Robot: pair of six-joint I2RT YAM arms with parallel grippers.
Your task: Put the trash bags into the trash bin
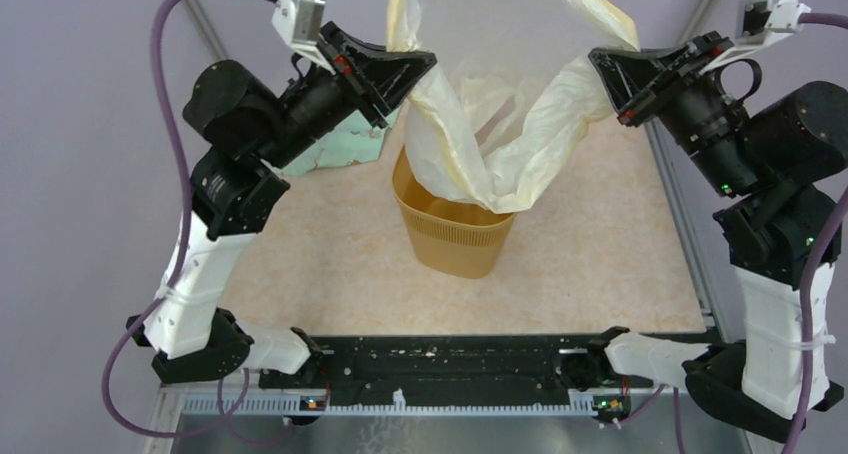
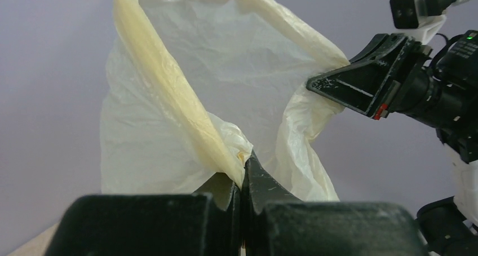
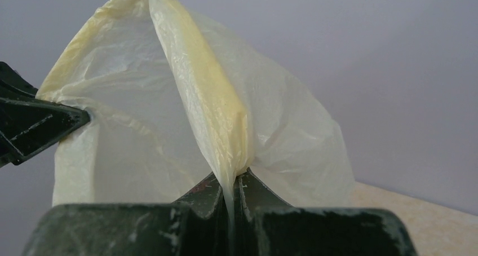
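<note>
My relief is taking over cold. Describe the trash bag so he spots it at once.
Find the orange-yellow trash bin at centre. Hanging above it, its lower end at the bin's mouth, is the trash bag, stretched between the left gripper and the right gripper. It is thin, translucent cream plastic, unlike the mint-green cloth left of the bin.

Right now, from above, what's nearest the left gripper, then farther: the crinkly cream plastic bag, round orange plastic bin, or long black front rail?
1. crinkly cream plastic bag: pinched in the left gripper.
2. round orange plastic bin: below it, mid-table.
3. long black front rail: farthest, at the near edge.
</note>
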